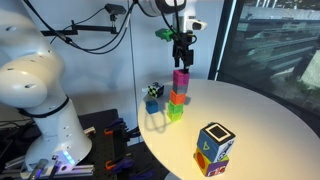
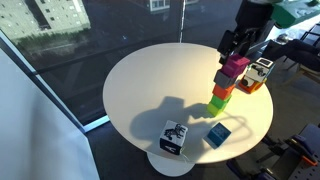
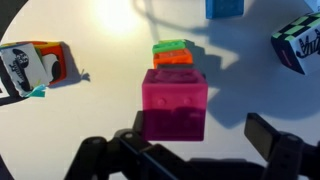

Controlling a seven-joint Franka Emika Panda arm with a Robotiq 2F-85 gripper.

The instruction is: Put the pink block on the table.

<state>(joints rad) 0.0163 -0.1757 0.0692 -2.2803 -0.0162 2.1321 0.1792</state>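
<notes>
On the near right of the white table [image 1: 255, 112] we are seeing a big patterned cube [image 1: 214, 148]. Behind it a stack is standing: a green block [image 1: 175, 112], an orange block [image 1: 178, 97] on it, and the pink block [image 1: 180, 78] sitting on top, off the tabletop. The gripper [image 1: 181, 50] is hanging just over it, and in the wrist view its jaws are standing open, wider than the block. Farther left, a blue block [image 1: 152, 105] and a black-and-white cube [image 1: 155, 91] are lying.

Block [image 1: 180, 76] atop stack [image 1: 177, 100] on table [image 1: 250, 110], likely off-centre
</notes>
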